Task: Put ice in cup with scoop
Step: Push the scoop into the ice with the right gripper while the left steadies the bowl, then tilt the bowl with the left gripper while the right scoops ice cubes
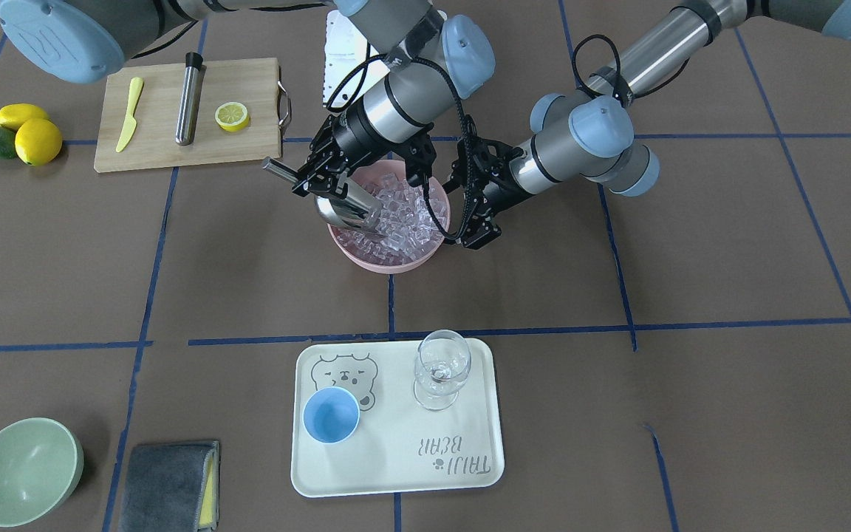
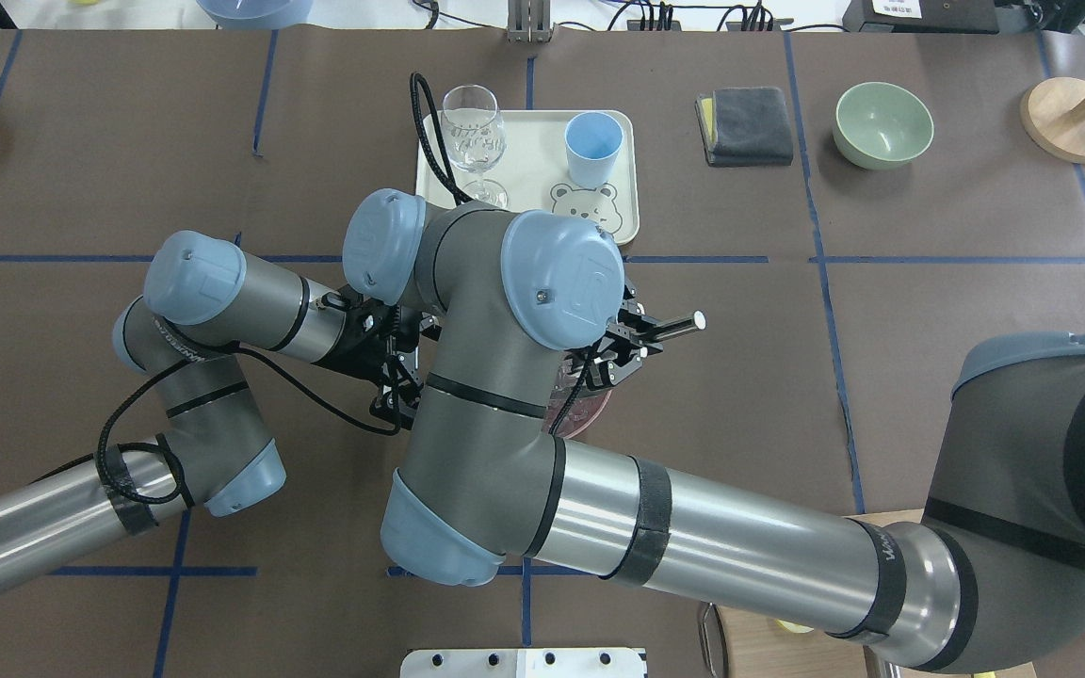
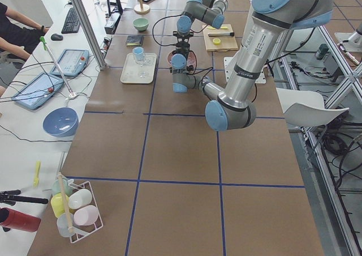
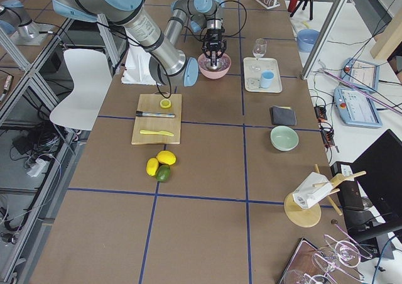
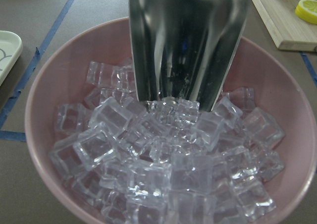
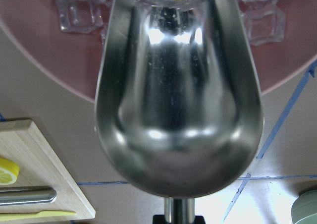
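A pink bowl (image 1: 388, 262) at mid-table is full of ice (image 1: 405, 216), small clear cubes. My right gripper (image 1: 306, 179) is shut on the short handle of the steel scoop (image 1: 346, 208). The scoop's mouth is dug into the ice, as the left wrist view shows (image 5: 188, 40). The scoop's inside fills the right wrist view (image 6: 178, 110). My left gripper (image 1: 464, 214) is open and empty, just beside the bowl's rim. The light-blue cup (image 1: 330, 415) stands upright and empty on a cream tray (image 1: 425, 473), apart from the bowl.
A clear wine glass (image 1: 440, 366) stands on the tray next to the cup. A wooden board (image 1: 159, 151) holds a steel tube (image 1: 189, 100), a yellow knife and a lemon half. Lemons and an avocado, a green bowl (image 1: 23, 469) and a grey cloth (image 1: 171, 484) lie farther off.
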You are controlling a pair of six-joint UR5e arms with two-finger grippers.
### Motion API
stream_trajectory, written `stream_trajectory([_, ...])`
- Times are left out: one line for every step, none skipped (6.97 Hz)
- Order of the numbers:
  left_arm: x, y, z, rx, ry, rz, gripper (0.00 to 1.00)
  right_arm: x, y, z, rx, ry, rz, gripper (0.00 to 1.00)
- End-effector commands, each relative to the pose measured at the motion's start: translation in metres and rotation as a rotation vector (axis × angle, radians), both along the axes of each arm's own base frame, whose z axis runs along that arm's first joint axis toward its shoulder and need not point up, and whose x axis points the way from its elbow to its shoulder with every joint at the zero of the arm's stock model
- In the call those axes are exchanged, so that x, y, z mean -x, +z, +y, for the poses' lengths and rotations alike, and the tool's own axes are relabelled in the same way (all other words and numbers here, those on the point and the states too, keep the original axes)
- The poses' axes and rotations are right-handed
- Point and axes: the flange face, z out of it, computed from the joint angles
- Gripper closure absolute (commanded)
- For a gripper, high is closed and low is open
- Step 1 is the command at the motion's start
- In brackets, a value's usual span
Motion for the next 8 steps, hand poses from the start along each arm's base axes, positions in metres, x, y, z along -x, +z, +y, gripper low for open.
stream_trajectory([0.000,0.000,0.000,-0.002,0.000,0.001,0.00,-0.005,0.009,0.002,-0.028,0.000,-0.076,1.00])
stream_trajectory([0.001,-0.002,-0.001,-0.002,-0.002,0.003,0.00,-0.018,0.026,0.007,-0.043,-0.001,-0.110,1.00])
stream_trajectory([0.000,-0.003,0.000,-0.004,0.000,0.003,0.00,-0.028,0.038,0.011,-0.063,0.002,-0.156,1.00])
stream_trajectory([0.000,-0.004,-0.001,-0.005,-0.001,0.005,0.00,-0.031,0.042,0.011,-0.075,0.004,-0.198,1.00])
stream_trajectory([0.000,-0.004,-0.001,-0.005,-0.001,0.005,0.00,-0.030,0.045,0.011,-0.080,0.006,-0.222,1.00])
stream_trajectory([0.000,-0.004,-0.001,-0.005,-0.001,0.005,0.00,-0.030,0.043,0.008,-0.083,0.009,-0.258,1.00])
stream_trajectory([0.000,-0.004,-0.001,-0.005,-0.001,0.005,0.00,-0.036,0.052,0.004,-0.084,0.016,-0.318,1.00])
stream_trajectory([0.000,-0.004,-0.001,-0.005,-0.001,0.005,0.00,-0.054,0.067,0.001,-0.065,0.027,-0.396,1.00])
